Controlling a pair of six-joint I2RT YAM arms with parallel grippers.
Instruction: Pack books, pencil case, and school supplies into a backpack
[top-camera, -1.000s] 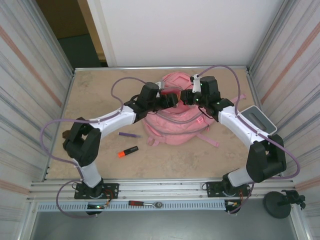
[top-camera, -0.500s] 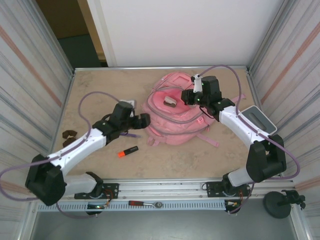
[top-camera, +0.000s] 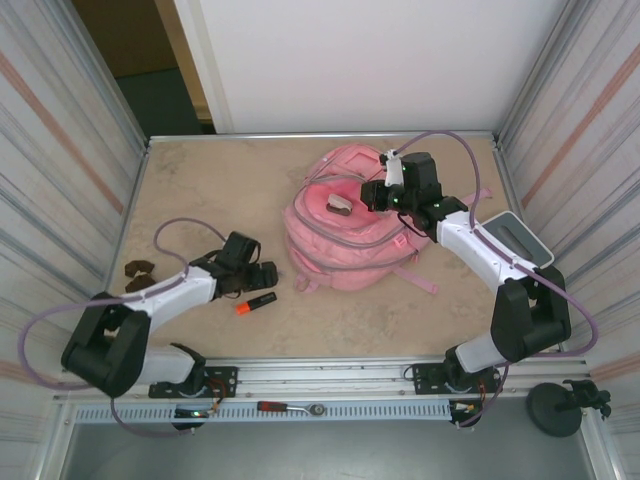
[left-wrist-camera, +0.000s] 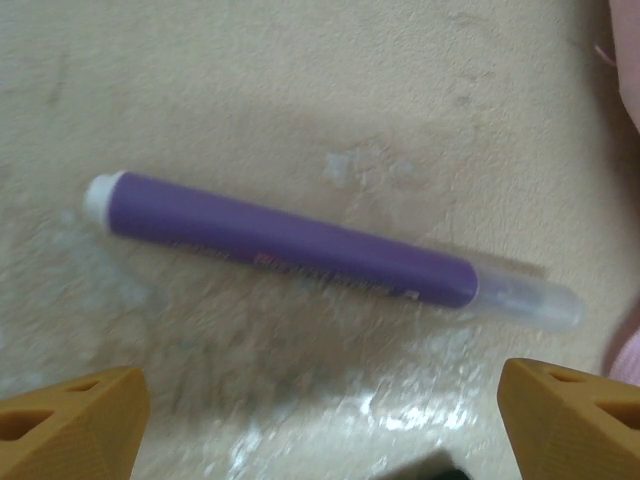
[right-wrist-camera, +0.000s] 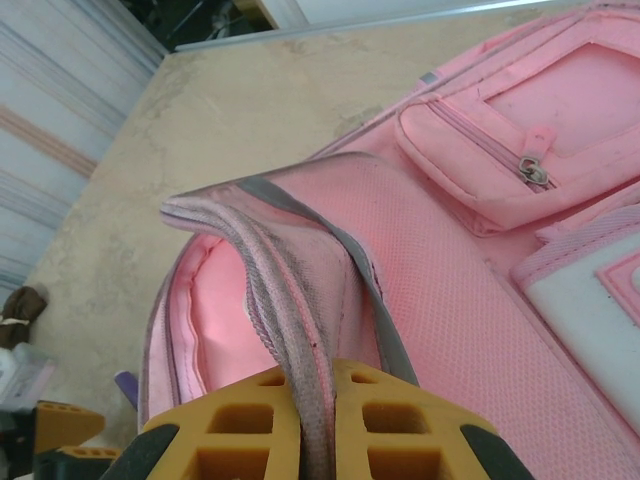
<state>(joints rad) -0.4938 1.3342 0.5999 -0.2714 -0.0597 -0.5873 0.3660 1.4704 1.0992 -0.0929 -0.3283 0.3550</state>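
Beige desk (top-camera: 200, 180) beneath us: our left hand (left-wrist-camera: 320, 420), spread wide, hovers with the purple pen (left-wrist-camera: 290, 250) just ahead, its length running crosswise; our right hand (right-wrist-camera: 315, 420) clamps the pink backpack (right-wrist-camera: 560, 330) at its open rim.

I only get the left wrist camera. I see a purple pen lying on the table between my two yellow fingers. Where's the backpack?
Observer: The pink backpack lies in the middle of the table, to the right of your left gripper.
Operator: Is it open?
Observer: Yes. The right gripper is shut on the rim of the main pocket and holds it up, so the pocket gapes.
Operator: Is there anything else near me to grab?
Observer: An orange-and-black marker lies on the table just on the near side of your gripper, towards the arm bases.
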